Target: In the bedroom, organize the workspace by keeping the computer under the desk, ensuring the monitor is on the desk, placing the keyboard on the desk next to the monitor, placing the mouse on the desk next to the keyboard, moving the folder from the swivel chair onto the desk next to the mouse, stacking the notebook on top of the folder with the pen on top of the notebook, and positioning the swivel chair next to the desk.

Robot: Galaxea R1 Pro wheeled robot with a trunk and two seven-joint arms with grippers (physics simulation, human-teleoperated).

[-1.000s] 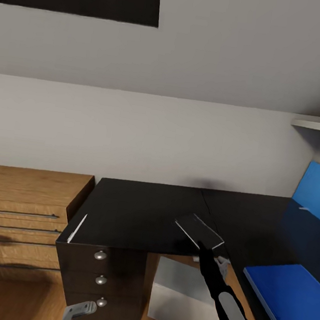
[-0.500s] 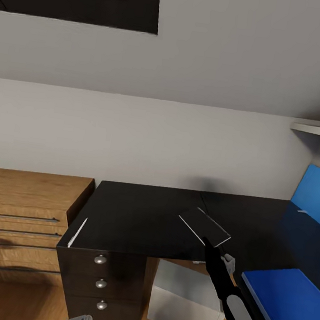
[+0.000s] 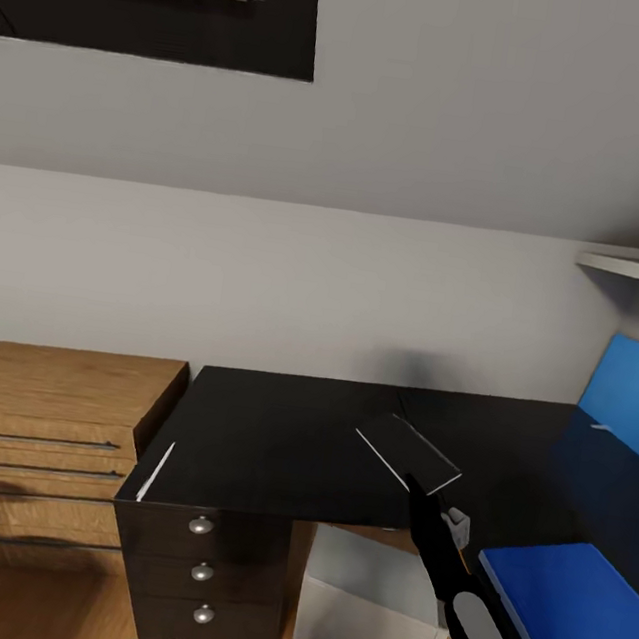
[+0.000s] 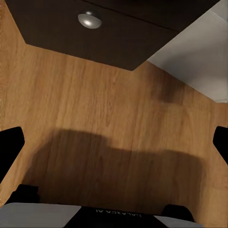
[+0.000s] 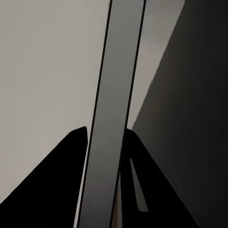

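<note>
Head view: your right gripper [image 3: 417, 486] is raised over the front edge of the desk [image 3: 284, 436], with the notebook [image 3: 408, 452] held at its tip and tilted, one corner up toward the wall. The pen [image 3: 154, 470] lies on the desk's left front corner, well apart from the notebook. The folder [image 3: 560, 598] lies flat on the desk's right wing, near your right forearm. The computer [image 3: 368, 603] stands on the floor under the desk, just beside the drawer unit [image 3: 200, 576] with its three round knobs. A wooden dresser [image 3: 41, 444] adjoins the desk's left end. A blue wall panel [image 3: 632, 396] stands at the far right, under a shelf [image 3: 629, 268].

Left wrist view: your left gripper [image 4: 114, 147] hangs above the wooden floor [image 4: 95, 118], its fingertips [image 4: 9, 145] spread wide at the frame edges and nothing between them. One drawer knob [image 4: 89, 20] and the computer's pale side [image 4: 199, 52] are ahead.

Right wrist view: both fingers [image 5: 64, 175] are closed against the notebook's grey edge [image 5: 111, 118], which runs up between them. Pale wall sits to one side, dark desk surface to the other.
</note>
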